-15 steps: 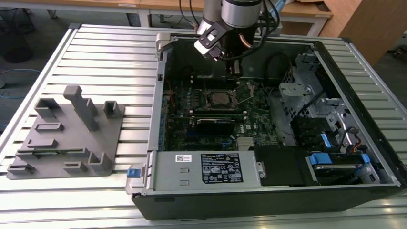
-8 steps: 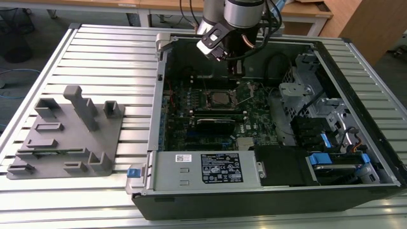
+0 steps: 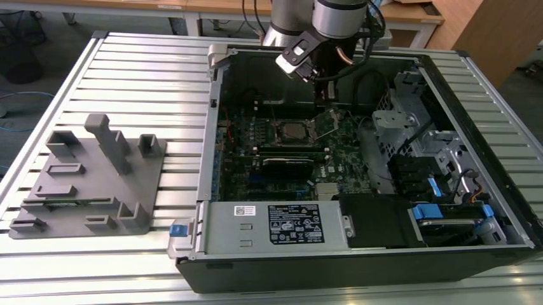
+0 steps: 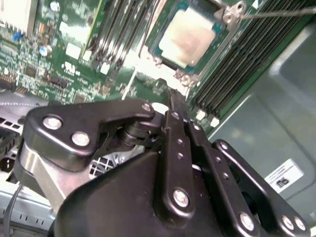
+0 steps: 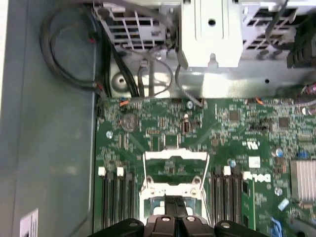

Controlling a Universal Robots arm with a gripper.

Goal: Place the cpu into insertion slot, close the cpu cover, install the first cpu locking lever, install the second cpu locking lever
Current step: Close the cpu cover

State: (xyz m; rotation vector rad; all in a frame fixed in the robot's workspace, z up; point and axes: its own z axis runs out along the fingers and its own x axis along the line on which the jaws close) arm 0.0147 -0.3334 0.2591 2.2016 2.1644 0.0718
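The cpu [image 3: 294, 131] lies flat in the insertion slot [image 3: 276, 136] on the green board, its silver top showing in the second wrist view [image 4: 190, 32]. The cpu cover [image 3: 327, 123] stands raised at the slot's edge on the exterior view's right; in the first wrist view it is a thin metal frame [image 5: 175, 155]. My gripper [image 3: 326, 107] hangs just above the raised cover, its black fingers [image 4: 174, 106] pressed together with nothing between them. A thin wire lever [image 4: 276, 13] runs beside the slot.
Long black memory slots [image 4: 237, 64] flank the socket. A metal drive cage [image 3: 392, 124] and cables stand to the exterior view's right, and the power supply [image 3: 271, 223] sits at the case's near end. A grey fixture block [image 3: 93, 178] rests outside the case.
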